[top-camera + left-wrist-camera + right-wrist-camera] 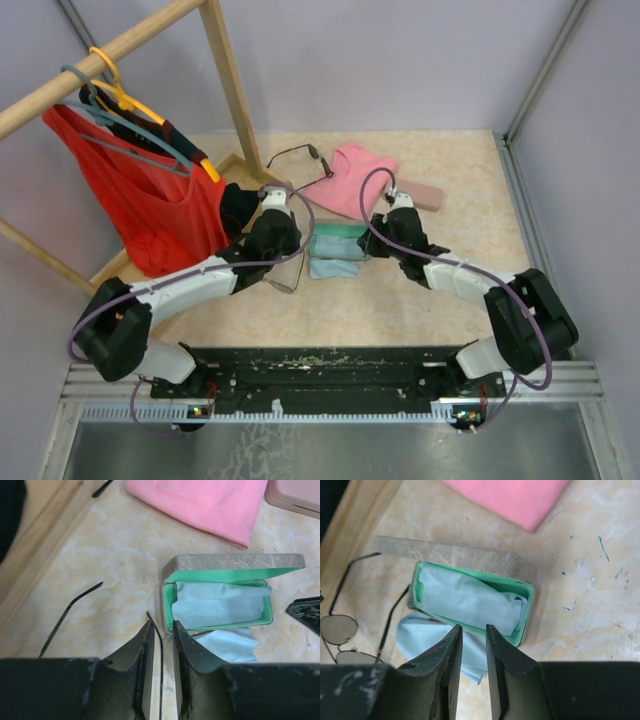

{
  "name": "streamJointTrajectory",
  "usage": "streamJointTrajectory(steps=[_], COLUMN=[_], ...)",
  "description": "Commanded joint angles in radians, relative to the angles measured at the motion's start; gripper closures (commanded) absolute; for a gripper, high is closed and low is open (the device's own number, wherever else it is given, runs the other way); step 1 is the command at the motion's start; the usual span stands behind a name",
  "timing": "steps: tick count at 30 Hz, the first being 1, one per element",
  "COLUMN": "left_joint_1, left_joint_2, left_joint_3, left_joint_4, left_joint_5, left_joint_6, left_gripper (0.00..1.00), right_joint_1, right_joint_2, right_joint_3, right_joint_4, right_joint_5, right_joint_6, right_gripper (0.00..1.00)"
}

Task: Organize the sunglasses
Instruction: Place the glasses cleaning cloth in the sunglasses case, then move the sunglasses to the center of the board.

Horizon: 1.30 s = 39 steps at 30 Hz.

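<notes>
1. above a thin arm of the sunglasses point(339, 629), left jaws stand slightly apart, gripping nothing.
2. right jaws narrowly parted, empty, over the open case point(527, 607); sunglasses lie lower left of that frame.

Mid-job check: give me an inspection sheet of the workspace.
Surface: table, beige.
Job's things: first pair by the pink cloth; second pair beside the open case, one arm on the table below the left gripper.
Clutter: blue cloth in the case, second cloth beside it; pink case.
Grippers: left gripper open; right gripper open, empty, over the case.
Cables: purple cables looped along both arms.
Surroundings: wooden rack, hangers, red garment.
</notes>
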Motion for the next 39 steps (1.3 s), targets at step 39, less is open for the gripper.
streamJointTrajectory(steps=[39], left_joint_1=[0.035], left_joint_2=[-0.521], left_joint_3=[-0.048], left_joint_4=[-0.492], left_joint_5=[-0.104], left_joint_6=[-0.060], left_gripper=[0.60], right_joint_1=[0.472], right_joint_2=[0.177], right_joint_3=[0.439], right_joint_4=[-0.465], right_joint_5=[0.371], right_joint_6=[0.337], right_gripper=[0.43])
